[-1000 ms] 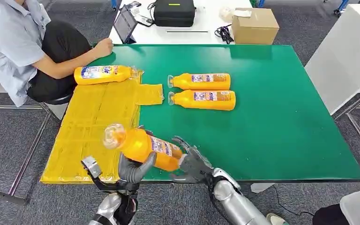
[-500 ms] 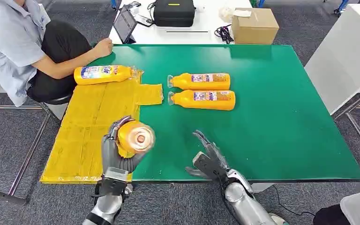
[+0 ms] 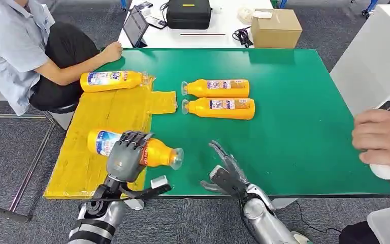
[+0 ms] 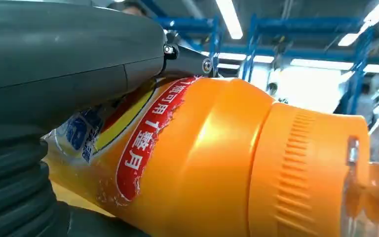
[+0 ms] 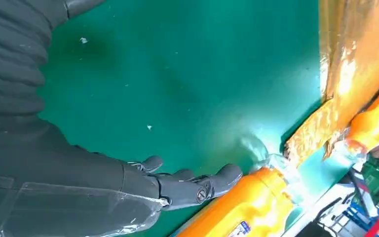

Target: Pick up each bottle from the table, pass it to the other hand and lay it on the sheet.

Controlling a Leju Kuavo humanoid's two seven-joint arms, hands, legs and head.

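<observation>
My left hand [image 3: 125, 161] has its fingers [image 3: 132, 138] wrapped over the orange bottle [image 3: 155, 152], which lies across the yellow sheet's [image 3: 106, 114] right edge at lower left of the head view, cap toward the green counter [image 3: 294, 132]. My right hand [image 3: 227, 175] hovers low at centre, fingers spread, holding nothing. Two bottles [image 3: 218, 98] lie side by side at upper centre; another bottle [image 3: 111, 80] rests on the sheet's far end.

Silver arms end in dark grey hands: left hand [image 3: 126, 158], right hand [image 3: 225, 175], with ribbed wrist covers.
</observation>
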